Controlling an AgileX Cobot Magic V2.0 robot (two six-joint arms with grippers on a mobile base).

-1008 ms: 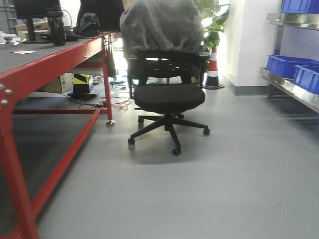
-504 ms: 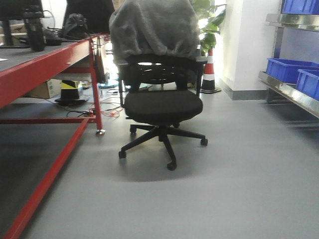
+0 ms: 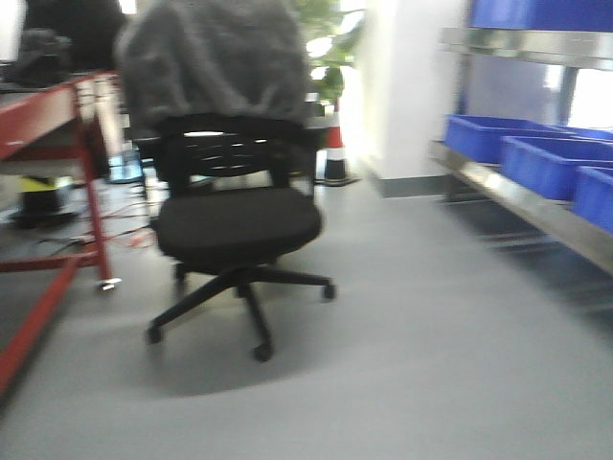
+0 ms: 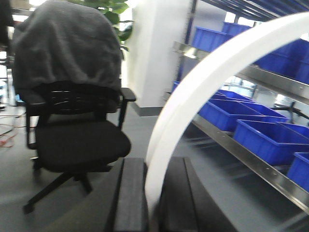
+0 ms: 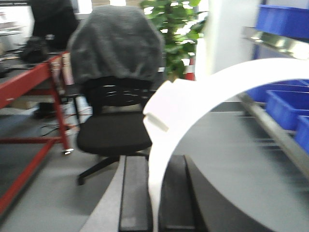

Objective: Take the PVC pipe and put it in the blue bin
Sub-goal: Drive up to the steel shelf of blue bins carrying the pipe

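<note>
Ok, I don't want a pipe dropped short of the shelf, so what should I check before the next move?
1. Left end effector shut on left PVC pipe: ok.
2. Right end effector shut on right PVC pipe: ok.
3. Blue bins in front view, on shelf: ok.
4. Office chair left of the bins, not between: ok.
5. Front view sharp enough to aim: not ok, blurred.
6. Room inside bins: cannot tell.
</note>
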